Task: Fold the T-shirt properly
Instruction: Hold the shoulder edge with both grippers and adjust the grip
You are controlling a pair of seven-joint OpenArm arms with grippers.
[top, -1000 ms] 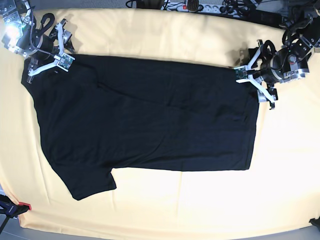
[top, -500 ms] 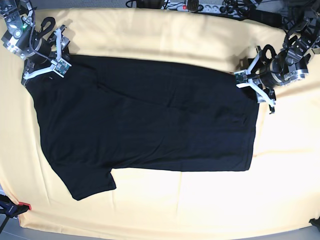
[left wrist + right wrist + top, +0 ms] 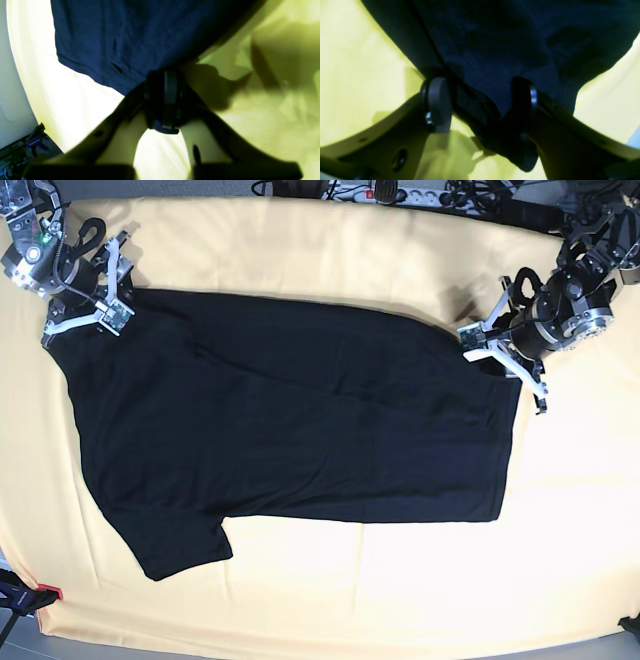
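Observation:
The black T-shirt (image 3: 290, 420) lies spread flat, plain side up, one sleeve pointing to the near left. My left gripper (image 3: 482, 342) is at the shirt's far right corner. In the left wrist view its pads (image 3: 165, 100) are pressed together on the T-shirt (image 3: 120, 37), and a bit of cloth sticks out behind them. My right gripper (image 3: 85, 318) is at the shirt's far left corner. In the right wrist view its fingers stand apart, one on each side of a fold of the T-shirt (image 3: 507, 37), and the right gripper (image 3: 482, 97) is open.
A pale yellow cloth (image 3: 330, 590) covers the whole table under the shirt. A power strip and cables (image 3: 400, 192) lie along the back edge. A red-and-black clamp (image 3: 30, 595) grips the near left corner of the table.
My left gripper has shut on the shirt's far right corner and shifted slightly left. My right gripper's fingers have narrowed a little around the far left corner.

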